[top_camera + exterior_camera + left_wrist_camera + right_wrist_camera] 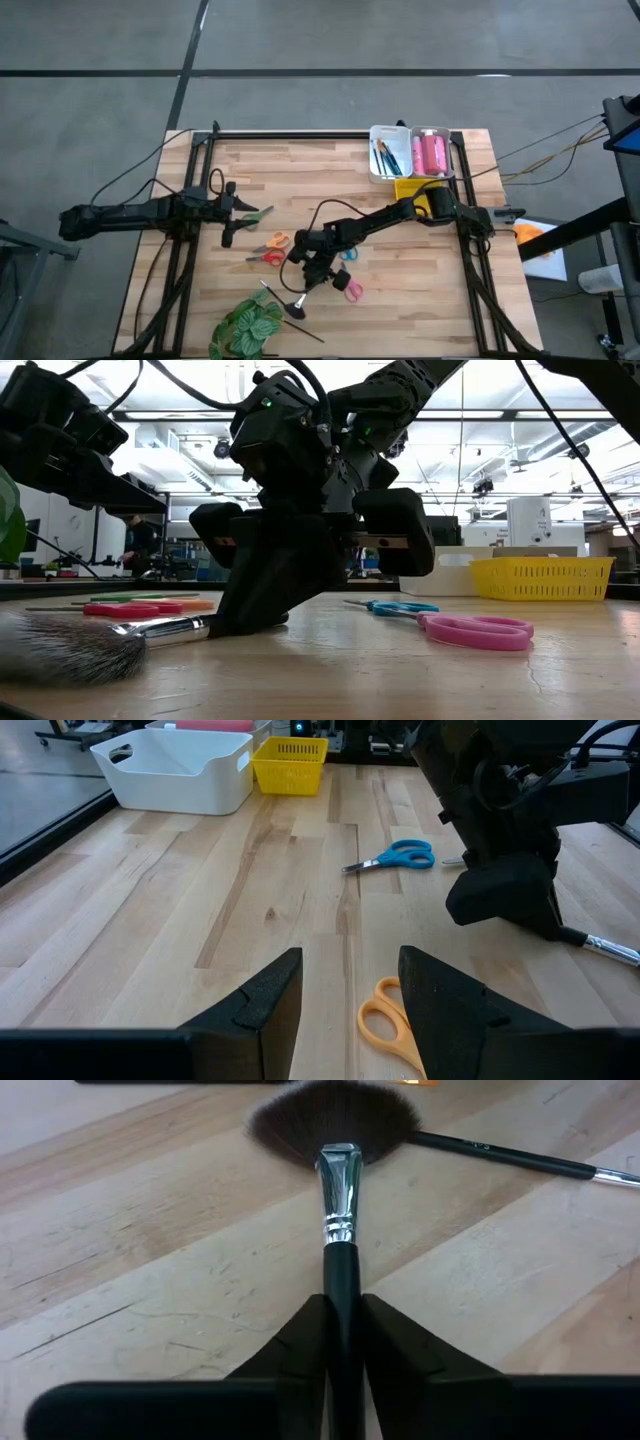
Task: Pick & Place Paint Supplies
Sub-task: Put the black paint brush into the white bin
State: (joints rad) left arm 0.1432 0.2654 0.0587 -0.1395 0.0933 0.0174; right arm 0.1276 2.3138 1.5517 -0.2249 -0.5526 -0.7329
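Observation:
A fan brush (pixel 338 1200) with a black handle, silver ferrule and dark spread bristles (pixel 60 647) lies on the wooden table near its front middle. My right gripper (pixel 343 1342) is down at the table over the brush's handle, shut on it (pixel 312 278). My left gripper (pixel 350 990) waits open at the table's left (pixel 230 215) and holds nothing. Pink scissors (pixel 350 289), blue scissors (pixel 395 856), orange scissors (pixel 279 241) and red scissors (pixel 268 258) lie flat around the right gripper. Pink tubes (pixel 432 153) stand in a clear bin at the far right. My right gripper pinches the brush's black handle (pixel 341 1285) between its two fingers, a short way behind the silver ferrule. The fingers (pixel 250 600) slant down to the table from the far right, and the handle runs out forward between them. The brush lies flat, bristles on the table.
A thin dark brush (pixel 510 1155) lies just beyond the fan brush's bristles. A green leafy plant (pixel 248 326) sits at the front edge. A white bin (pixel 388 170) with brushes and a yellow basket (pixel 413 188) stand at the far right. Green scissors (pixel 256 214) lie by the left gripper.

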